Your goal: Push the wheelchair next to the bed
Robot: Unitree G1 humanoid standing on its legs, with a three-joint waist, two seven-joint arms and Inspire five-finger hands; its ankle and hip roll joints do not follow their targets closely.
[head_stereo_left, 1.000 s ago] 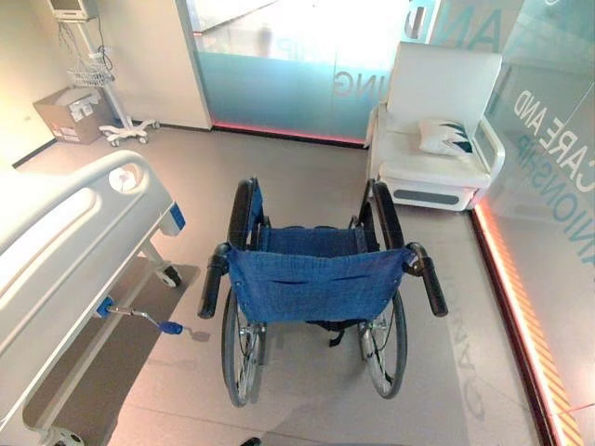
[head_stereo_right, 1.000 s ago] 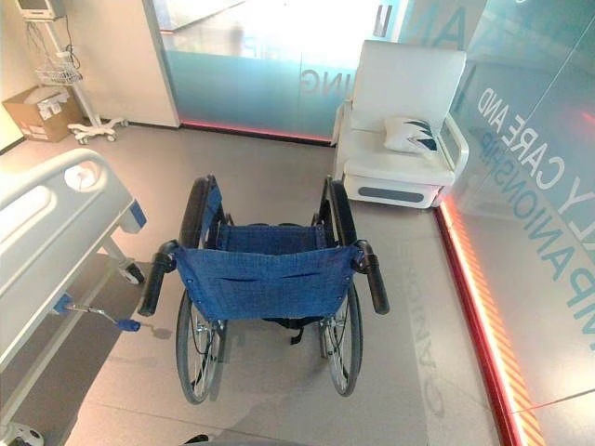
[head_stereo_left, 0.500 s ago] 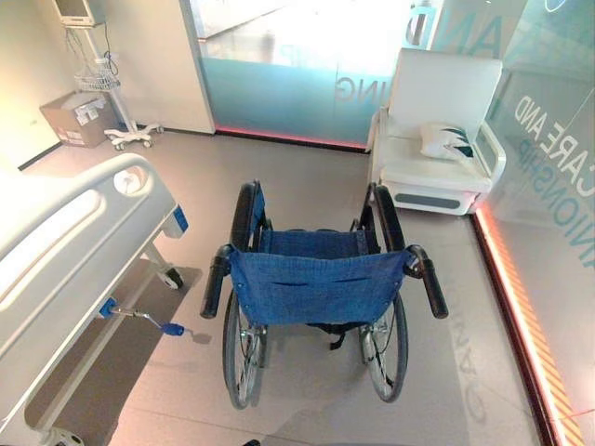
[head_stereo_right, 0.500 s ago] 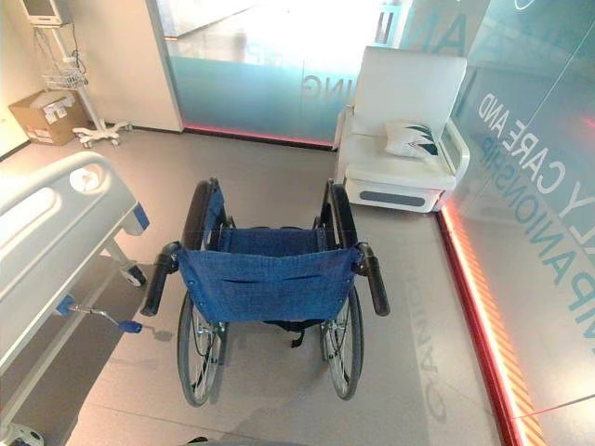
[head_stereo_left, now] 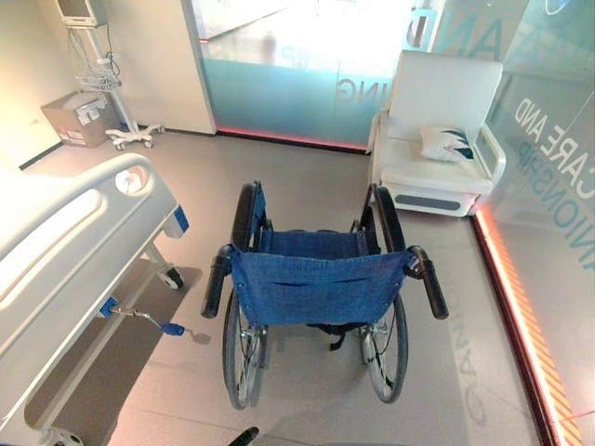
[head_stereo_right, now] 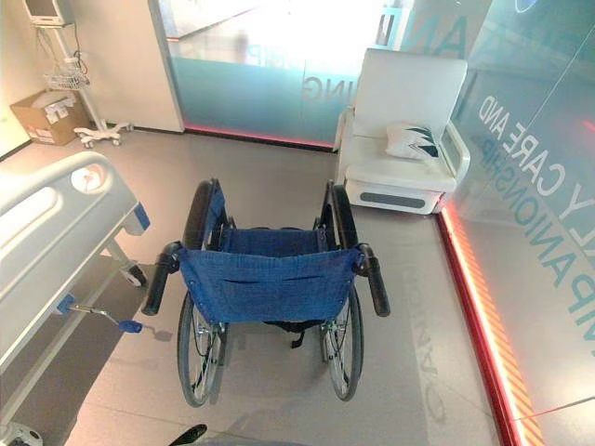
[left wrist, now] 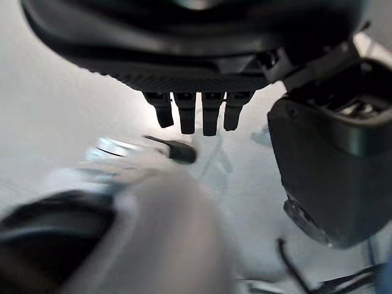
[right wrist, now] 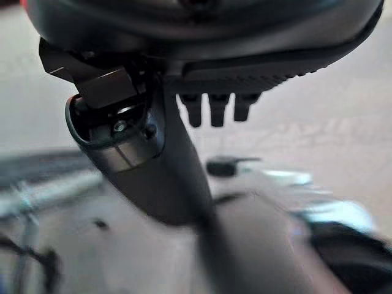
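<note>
The blue fabric-backed wheelchair with black push handles [head_stereo_left: 316,288] stands on the grey floor ahead of me, its back turned my way, just right of the white hospital bed [head_stereo_left: 65,242] and apart from it. My left hand [left wrist: 196,92] hangs with fingers fairly straight and relaxed, holding nothing; my right hand [right wrist: 214,92] does likewise, thumb standing out. Neither touches the handles. A white armchair [head_stereo_left: 437,139] sits beyond the wheelchair.

1. Left dark hand [left wrist: 202,67]: fingers [left wrist: 209,119] straight in a row, thumb [left wrist: 334,177] set apart to one side; nothing held.
2. Right dark hand [right wrist: 214,61]: fingers [right wrist: 218,110] straight, thumb [right wrist: 147,165] extended beside them; nothing held.
</note>
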